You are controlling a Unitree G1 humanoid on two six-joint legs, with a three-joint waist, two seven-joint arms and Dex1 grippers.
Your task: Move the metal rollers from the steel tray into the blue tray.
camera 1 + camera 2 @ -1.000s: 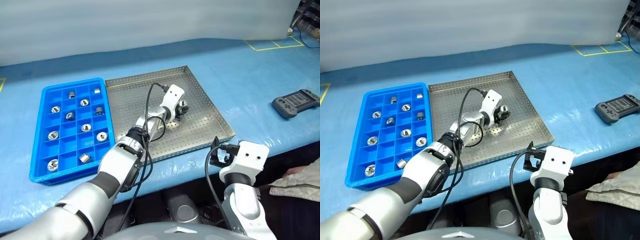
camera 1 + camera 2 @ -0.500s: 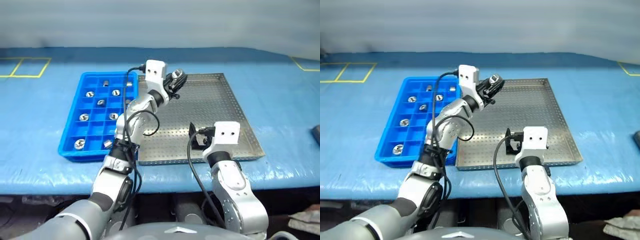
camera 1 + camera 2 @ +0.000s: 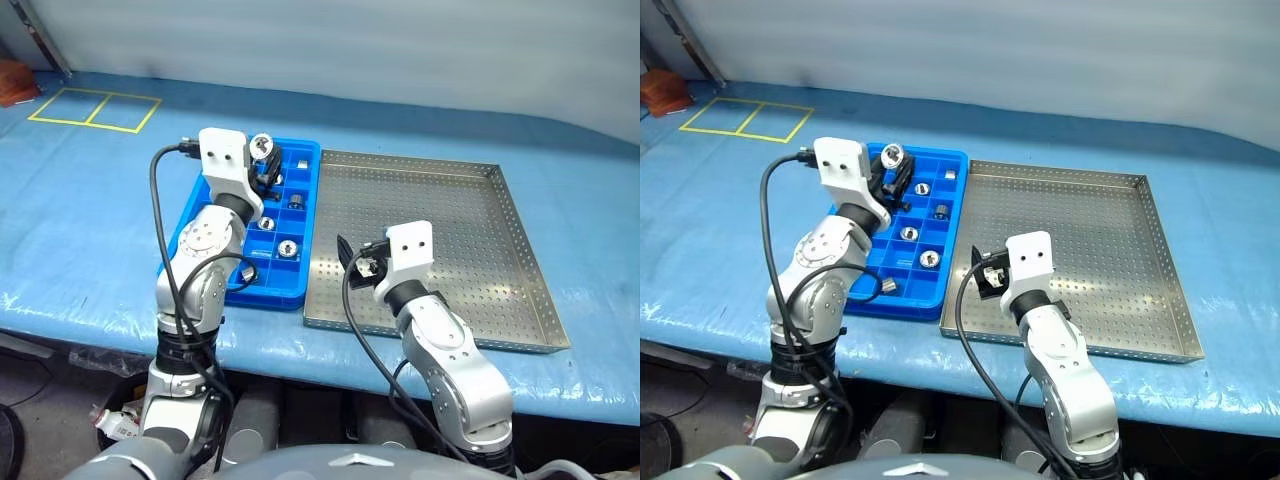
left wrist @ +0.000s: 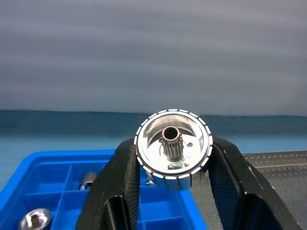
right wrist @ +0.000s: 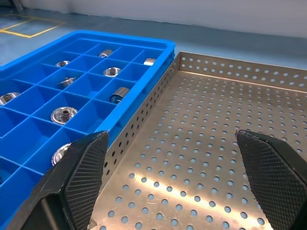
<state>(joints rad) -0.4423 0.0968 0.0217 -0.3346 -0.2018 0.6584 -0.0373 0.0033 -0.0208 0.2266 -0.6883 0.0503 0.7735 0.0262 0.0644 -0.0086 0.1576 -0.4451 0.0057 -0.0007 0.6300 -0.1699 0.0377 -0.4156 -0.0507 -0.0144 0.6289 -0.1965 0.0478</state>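
Roller (image 4: 173,143) lifted over blue tray (image 3: 205,215), between left jaws

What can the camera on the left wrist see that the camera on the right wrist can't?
The left wrist view alone shows a metal roller gripped between the left gripper's black fingers, close enough to see its toothed centre hub and striped edge. The right wrist view alone shows the right gripper open with nothing between its fingers, above the steel tray's bare holed floor, plus many more compartments. Both show the blue tray with rollers already sitting in its compartments, and some of the steel tray beside it.
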